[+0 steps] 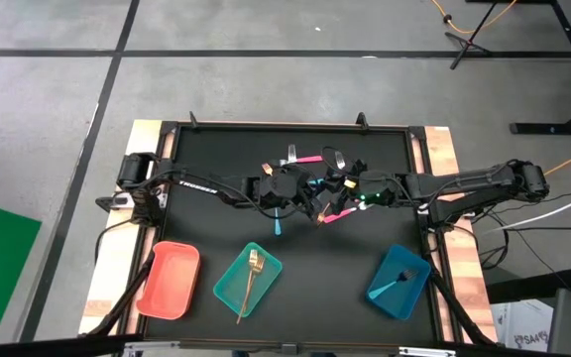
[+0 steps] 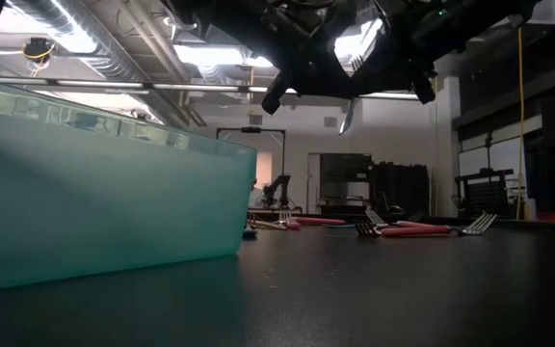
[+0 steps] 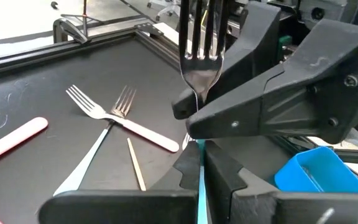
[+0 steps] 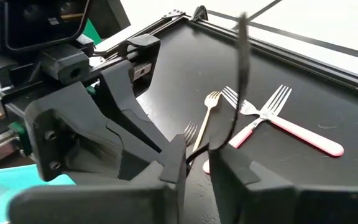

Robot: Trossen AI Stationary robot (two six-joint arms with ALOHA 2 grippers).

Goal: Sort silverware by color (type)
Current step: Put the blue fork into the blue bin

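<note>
A fork with a light-blue handle and silver head (image 3: 201, 56) is held up over the middle of the table, tines up. My left gripper (image 3: 199, 158) is shut on its handle. My right gripper (image 4: 197, 155) reaches in from the table's right and is still partly open around the same fork higher up, so the two grippers meet (image 1: 315, 193). More silverware lies on the mat beyond them: two crossed forks (image 4: 260, 112), one of them pink-handled, and a gold fork (image 4: 207, 115). My left gripper pinches the fork's light-blue handle (image 3: 200, 183) between its two fingers. The fork rises from the fingers with its tines up, clear of the table. My right gripper has the fork's silver neck (image 3: 196, 102), just below the head, between its two fingers. It comes slanting down from the table's right, with the fingers across the fork. In the right wrist view the fork shows edge-on (image 4: 240, 74), rising from between the fingers.
Three trays stand along the near edge: a red one (image 1: 170, 280), a teal one (image 1: 234, 288) holding a gold fork (image 1: 253, 273), and a blue one (image 1: 411, 296) holding a blue-handled piece. A pink handle (image 1: 340, 213) lies under my right gripper.
</note>
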